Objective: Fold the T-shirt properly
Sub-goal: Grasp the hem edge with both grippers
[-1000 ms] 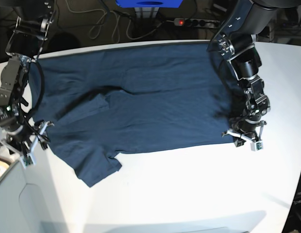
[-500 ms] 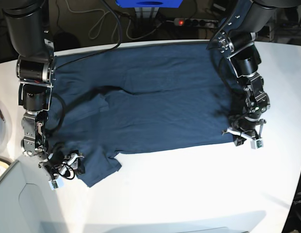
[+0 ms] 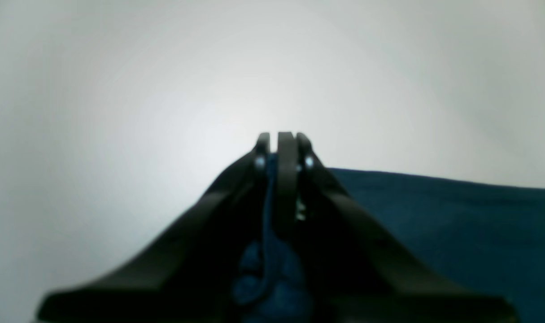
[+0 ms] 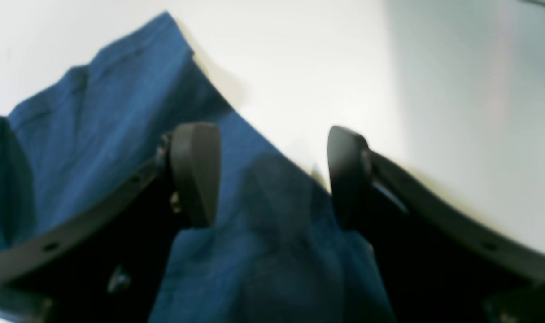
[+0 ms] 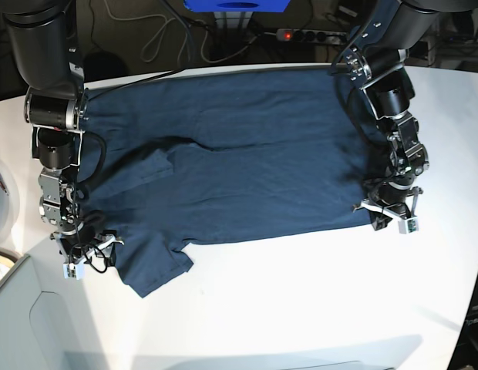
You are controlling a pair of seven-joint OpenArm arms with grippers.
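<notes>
The dark navy T-shirt (image 5: pixel 223 154) lies spread flat across the white table (image 5: pixel 301 293), with one sleeve sticking out at the near left. My left gripper (image 5: pixel 388 219) is at the shirt's near right corner; in the left wrist view it (image 3: pixel 283 140) is shut, with a pinch of blue T-shirt cloth (image 3: pixel 433 215) between its jaws. My right gripper (image 5: pixel 89 259) is at the left edge, by the near sleeve. In the right wrist view it (image 4: pixel 272 175) is open, its fingers either side of a fold of the T-shirt (image 4: pixel 97 134).
A power strip with a red light (image 5: pixel 304 35), cables and a blue box (image 5: pixel 237 5) lie behind the table's far edge. A pale grey panel (image 5: pixel 23 324) sits at the near left corner. Bare tabletop lies in front of the shirt.
My right arm swung in from the table's left edge to the near sleeve, then drew slightly back to the left. My left gripper stayed at the near right corner.
</notes>
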